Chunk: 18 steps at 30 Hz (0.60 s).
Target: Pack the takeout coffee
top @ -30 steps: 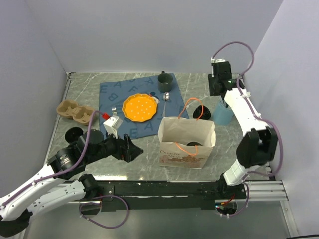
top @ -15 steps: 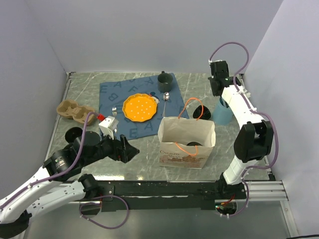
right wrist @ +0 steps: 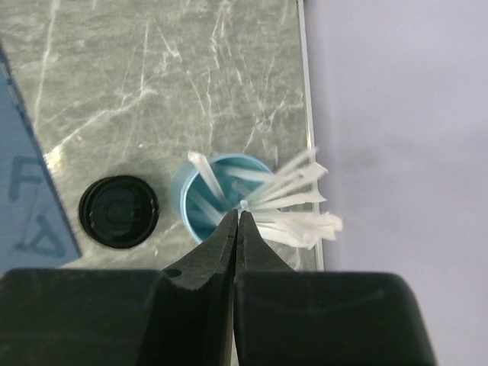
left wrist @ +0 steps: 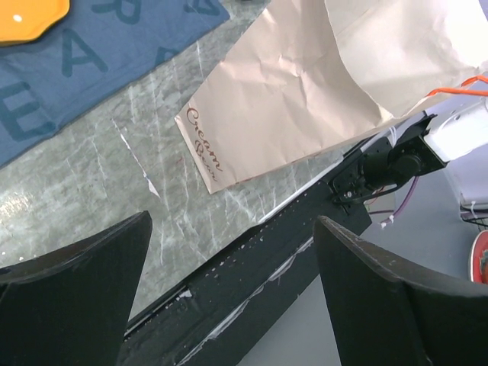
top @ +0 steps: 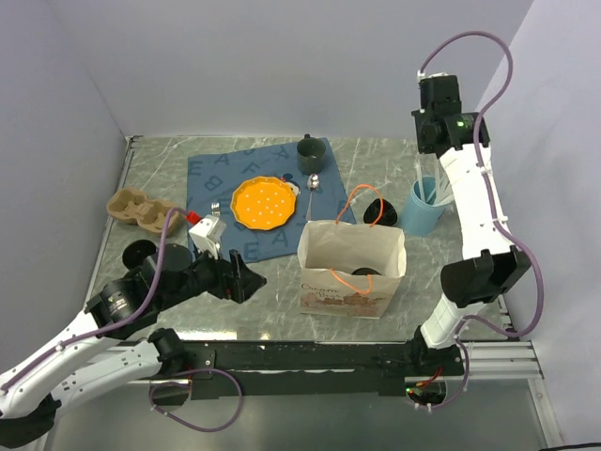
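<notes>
Top external view, supplemented by both wrist views. On the grey marbled table (top: 394,160) lies the blue cloth placemat (top: 225,178), printed with capitals among which we read A, B, E and F; it merely bears tableware. The tan paper takeout bag (top: 352,268) stands upright between the arms with its mouth open, so that items can be lowered in. Its side reads "Cream"; the line beneath is too small for us to read. A dark round shape shows inside the bag, which we judge may be the lidded coffee, though we cannot confirm this. The left gripper (left wrist: 232,282), jaws spread wide and empty, hovers well above the table beside the bag, placed, we judge, to steady it. The light-blue cup (right wrist: 183,202) at the right table edge keeps white paper-wrapped sticks (right wrist: 305,200) fanned out for picking. The right gripper (right wrist: 237,216) hangs above them with its jaws fully together; whether a wrapper is pinched we cannot tell. A black round lid (right wrist: 119,212) lies just beside the cup.
</notes>
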Motion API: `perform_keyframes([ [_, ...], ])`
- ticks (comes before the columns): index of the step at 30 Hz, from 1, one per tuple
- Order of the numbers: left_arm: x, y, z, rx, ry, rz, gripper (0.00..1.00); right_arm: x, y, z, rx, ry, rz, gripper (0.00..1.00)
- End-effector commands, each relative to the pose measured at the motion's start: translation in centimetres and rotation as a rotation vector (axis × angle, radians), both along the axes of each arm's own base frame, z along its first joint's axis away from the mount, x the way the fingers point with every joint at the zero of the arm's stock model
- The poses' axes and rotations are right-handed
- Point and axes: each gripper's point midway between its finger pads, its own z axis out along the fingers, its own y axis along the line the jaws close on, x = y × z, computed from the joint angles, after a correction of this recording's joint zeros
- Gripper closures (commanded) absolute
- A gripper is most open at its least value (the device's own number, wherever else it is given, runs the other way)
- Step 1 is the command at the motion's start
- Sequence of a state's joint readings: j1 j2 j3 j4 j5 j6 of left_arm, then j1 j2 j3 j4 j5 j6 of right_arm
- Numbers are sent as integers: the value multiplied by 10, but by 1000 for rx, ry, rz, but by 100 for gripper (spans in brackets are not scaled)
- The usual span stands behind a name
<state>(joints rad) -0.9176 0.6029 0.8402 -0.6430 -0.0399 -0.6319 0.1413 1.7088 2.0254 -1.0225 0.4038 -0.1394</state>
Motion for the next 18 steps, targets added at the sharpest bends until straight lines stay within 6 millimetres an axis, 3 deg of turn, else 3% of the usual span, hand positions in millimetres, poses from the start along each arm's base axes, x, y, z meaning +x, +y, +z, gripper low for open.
perform_keyframes([
  [1,9,-6,37,-85,-74,18,7,-41,9,39,85,-19,-19,100],
  [5,11,-5,41,-102,-58,47,6,-62,21,78,178,-127,-21,99],
  [9,11,-6,52,-143,-68,51,5,-96,23,119,281,-256,-38,100],
  [11,11,-6,58,-149,-82,48,5,-103,27,131,323,-319,-13,100],
  [12,11,-6,64,-154,-91,50,5,-118,27,145,345,-375,1,100],
  [14,14,-7,65,-135,-101,46,4,-126,27,157,367,-435,17,100],
  [16,16,-8,70,-128,-114,42,4,-148,26,176,414,-520,22,100],
  [17,17,-10,70,-116,-117,37,4,-152,33,189,455,-573,68,100],
  [18,17,-10,77,-119,-125,35,4,-171,35,207,491,-648,105,100],
])
